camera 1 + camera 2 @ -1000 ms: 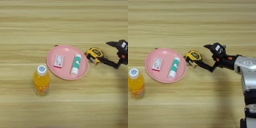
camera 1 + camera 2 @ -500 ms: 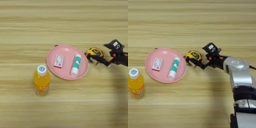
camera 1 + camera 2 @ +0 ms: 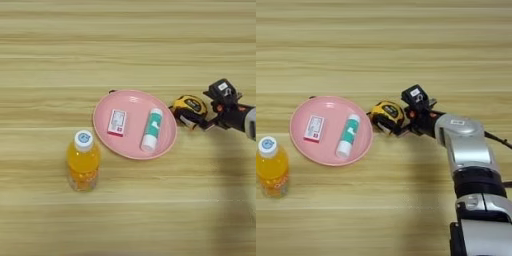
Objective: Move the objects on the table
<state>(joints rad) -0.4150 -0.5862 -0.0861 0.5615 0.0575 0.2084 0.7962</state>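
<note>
The single yellow-black tape measure (image 3: 387, 114) lay on the table (image 3: 406, 45) just left of the right gripper (image 3: 404, 120), touching the pink plate's (image 3: 300, 137) right rim; the black fingers (image 3: 415, 95) stood apart, one over its far right side and one at its near edge by the strap, though whether they pressed it could not be told. Left of the fingers, the plate held one white tube (image 3: 348, 134), its long axis running near to far with the cap end nearer, and one small white-and-red box (image 3: 313, 128). Farthest left and nearer stood one upright orange-drink bottle (image 3: 272, 167).
</note>
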